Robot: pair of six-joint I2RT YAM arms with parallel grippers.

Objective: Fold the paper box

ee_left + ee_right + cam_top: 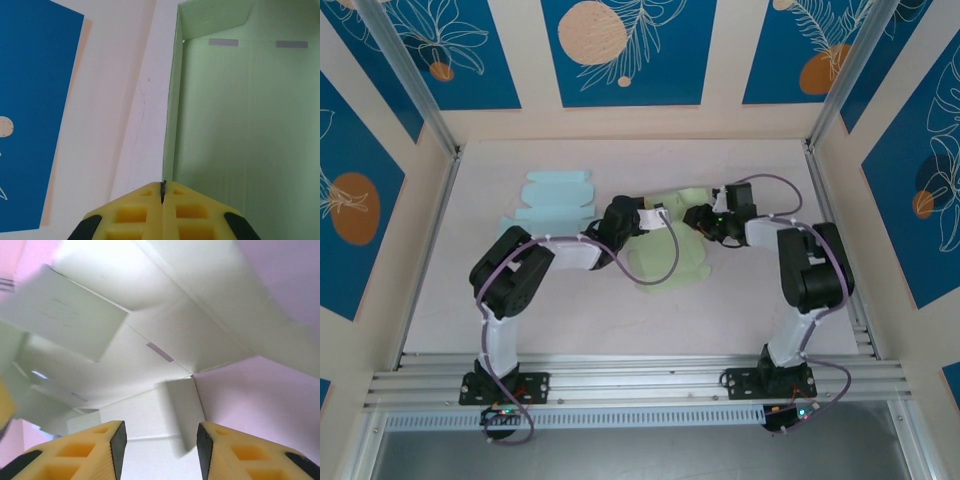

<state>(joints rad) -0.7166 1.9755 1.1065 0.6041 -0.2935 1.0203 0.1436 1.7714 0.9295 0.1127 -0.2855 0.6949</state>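
Note:
The paper box (pixel 677 255) is a pale green cut sheet, partly folded, lying mid-table between the two arms. In the left wrist view the box (pixel 240 125) has one side wall standing upright, and my left gripper (pixel 163 186) is shut on the thin near edge of that wall. In the top view the left gripper (pixel 663 213) and the right gripper (pixel 702 217) meet over the box's far part. My right gripper (pixel 161 440) is open above the box's panels (pixel 150 340). A small blurred flap (pixel 182 415) stands between its fingers, nearer the right one.
A stack of flat light blue box sheets (pixel 555 200) lies at the back left of the table (pixel 750 320). Blue patterned walls close in the back and both sides. A metal rail (pixel 640 382) runs along the near edge by the arm bases.

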